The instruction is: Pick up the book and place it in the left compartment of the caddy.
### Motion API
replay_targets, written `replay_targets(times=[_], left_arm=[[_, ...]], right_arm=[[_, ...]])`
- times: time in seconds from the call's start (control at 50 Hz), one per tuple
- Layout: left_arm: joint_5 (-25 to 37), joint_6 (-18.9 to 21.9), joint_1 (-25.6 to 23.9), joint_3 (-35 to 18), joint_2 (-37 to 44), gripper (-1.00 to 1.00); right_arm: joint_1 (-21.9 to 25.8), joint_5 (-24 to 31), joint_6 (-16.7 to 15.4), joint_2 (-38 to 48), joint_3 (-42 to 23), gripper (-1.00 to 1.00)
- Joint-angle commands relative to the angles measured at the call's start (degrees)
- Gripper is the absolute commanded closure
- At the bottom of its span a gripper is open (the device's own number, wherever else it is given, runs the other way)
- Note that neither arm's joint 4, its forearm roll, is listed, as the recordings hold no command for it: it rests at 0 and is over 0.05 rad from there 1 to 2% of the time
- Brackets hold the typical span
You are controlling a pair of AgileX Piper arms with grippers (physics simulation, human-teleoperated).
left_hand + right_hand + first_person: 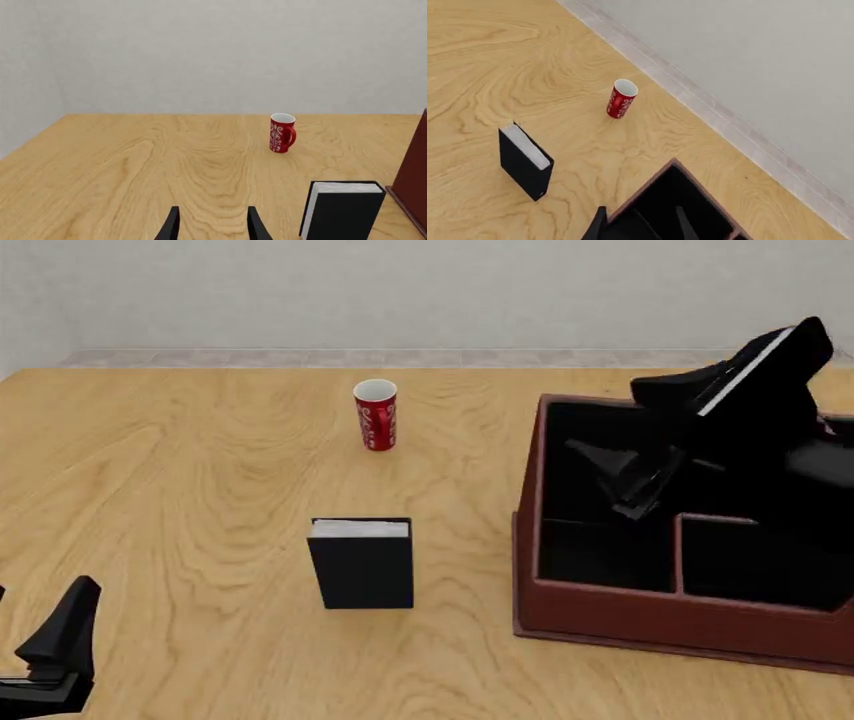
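The black book [360,562] stands upright on the table with its white page edges up, left of the reddish-brown caddy [654,618]. The caddy's left compartment [587,540] is a dark bay along its left wall. My right gripper [625,488] hangs open above the caddy's left side; in the right wrist view its fingers [602,225] are spread over the caddy's corner [648,188], with the book [526,162] off to the side. My left gripper [60,640] is open near the table's front left, with the book [343,210] ahead and beside it.
A red cup [376,415] with white patterning stands behind the book toward the far edge, also seen as the cup [281,132] and the cup [622,99]. The caddy's outer wall [413,175] shows at the edge of the left wrist view. A pale wall bounds the table's far side.
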Motion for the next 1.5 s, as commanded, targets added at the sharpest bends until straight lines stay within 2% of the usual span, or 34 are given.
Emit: replay_targets(times=[0.02, 0.14, 0.3, 0.74, 1.5], left_arm=[[0.0, 0.1, -0.1, 0.1, -0.3, -1.00], [0.2, 0.1, -0.1, 0.0, -0.3, -1.00], [0.1, 0.1, -0.1, 0.1, -0.3, -1.00], [-0.2, 0.1, -0.1, 0.2, -0.2, -1.00], [0.2, 0.1, 0.0, -0.1, -0.2, -1.00]], right_arm=[[2.8, 7.9, -3.0, 6.0, -9.2, -1.00], [2.8, 10.4, -5.5, 8.5, -12.3, -1.00], [3.6, 11.6, -6.7, 11.6, -13.9, -1.00], [7.8, 18.1, -8.8, 21.8, -22.9, -1.00], [12.1, 23.3, -11.0, 34.5, -32.4, -1.00]])
